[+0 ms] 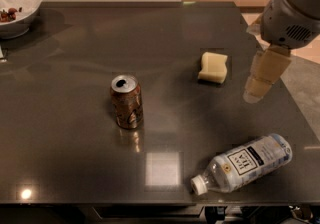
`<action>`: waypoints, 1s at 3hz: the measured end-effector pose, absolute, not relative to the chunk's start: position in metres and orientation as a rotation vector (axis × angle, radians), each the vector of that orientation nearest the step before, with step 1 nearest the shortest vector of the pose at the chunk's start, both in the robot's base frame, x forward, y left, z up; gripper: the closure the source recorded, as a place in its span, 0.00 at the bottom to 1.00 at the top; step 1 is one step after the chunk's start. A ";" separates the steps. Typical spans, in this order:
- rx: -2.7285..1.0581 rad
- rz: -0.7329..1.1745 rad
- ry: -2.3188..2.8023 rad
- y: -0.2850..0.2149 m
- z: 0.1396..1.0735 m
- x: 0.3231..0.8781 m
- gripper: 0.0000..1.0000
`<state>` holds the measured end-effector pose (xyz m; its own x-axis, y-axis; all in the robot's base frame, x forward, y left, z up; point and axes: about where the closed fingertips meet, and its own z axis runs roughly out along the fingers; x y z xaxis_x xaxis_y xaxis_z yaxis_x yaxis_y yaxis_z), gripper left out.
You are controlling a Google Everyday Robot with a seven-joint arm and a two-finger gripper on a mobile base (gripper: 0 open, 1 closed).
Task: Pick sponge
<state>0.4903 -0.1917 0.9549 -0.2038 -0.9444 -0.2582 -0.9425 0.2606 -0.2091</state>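
The sponge (213,67) is a pale cream-yellow foam block with pinched sides. It lies flat on the dark table (75,163), right of centre. My gripper (256,89) hangs from the grey arm at the upper right. Its beige fingers point down over the table's right side. It is to the right of the sponge, a short gap away, and not touching it. It holds nothing that I can see.
An upright opened soda can (126,101) stands left of the sponge near the table's centre. A clear plastic water bottle (243,162) lies on its side at the front right. A white bowl (16,5) with food sits at the far left corner.
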 end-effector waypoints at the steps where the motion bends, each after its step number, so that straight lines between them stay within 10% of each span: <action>1: -1.654 0.016 2.234 -0.185 0.936 0.524 0.00; 3: -1.493 0.069 2.309 -0.180 0.894 0.586 0.00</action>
